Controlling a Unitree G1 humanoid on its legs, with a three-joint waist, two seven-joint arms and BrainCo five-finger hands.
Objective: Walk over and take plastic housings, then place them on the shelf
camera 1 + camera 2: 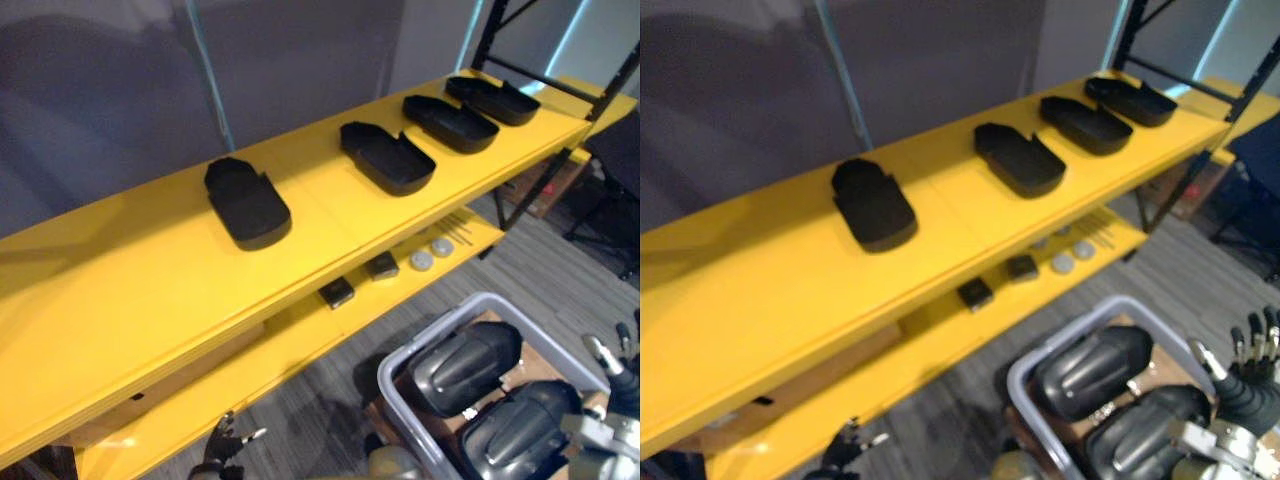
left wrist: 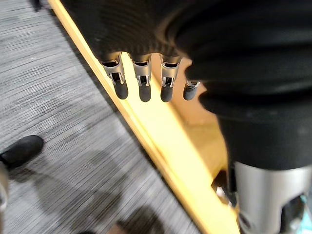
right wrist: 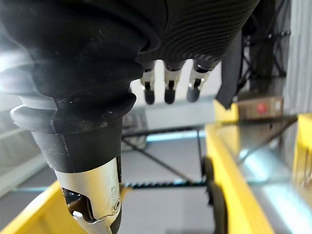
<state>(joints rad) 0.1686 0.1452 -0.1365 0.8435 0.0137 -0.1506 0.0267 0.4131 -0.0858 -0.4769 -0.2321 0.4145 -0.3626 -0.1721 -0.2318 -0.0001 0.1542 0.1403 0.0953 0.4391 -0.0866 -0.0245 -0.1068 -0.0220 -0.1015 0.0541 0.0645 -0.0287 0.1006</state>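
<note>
Four black housings were seen in a row on the top board (image 1: pixel 120 300) of the yellow shelf: the nearest (image 1: pixel 247 205) toward the middle, then a second (image 1: pixel 388 157), a third (image 1: pixel 450 123) and a fourth (image 1: pixel 492 100) toward the far right end, each apart from the next. Two more glossy housings (image 1: pixel 465 365) (image 1: pixel 515 430) were lying side by side in a grey bin (image 1: pixel 395 375) on the floor below the shelf's right part.

The left hand (image 1: pixel 222 448) was held low in front of the lower board (image 1: pixel 300 350), its fingers (image 2: pixel 141 85) straight and nothing in it. The right hand (image 1: pixel 1252 370) was raised just beside the bin's far side, its fingers (image 3: pixel 169 90) likewise straight and empty.

The step in hand was judged to be the fetching of the next piece from the bin, with neither hand yet on one. For the next move, the hands would need to be brought down over the bin and closed on the upper housing, which would then have to be lifted clear of the rim and carried to the bare left stretch of the top board.
</note>
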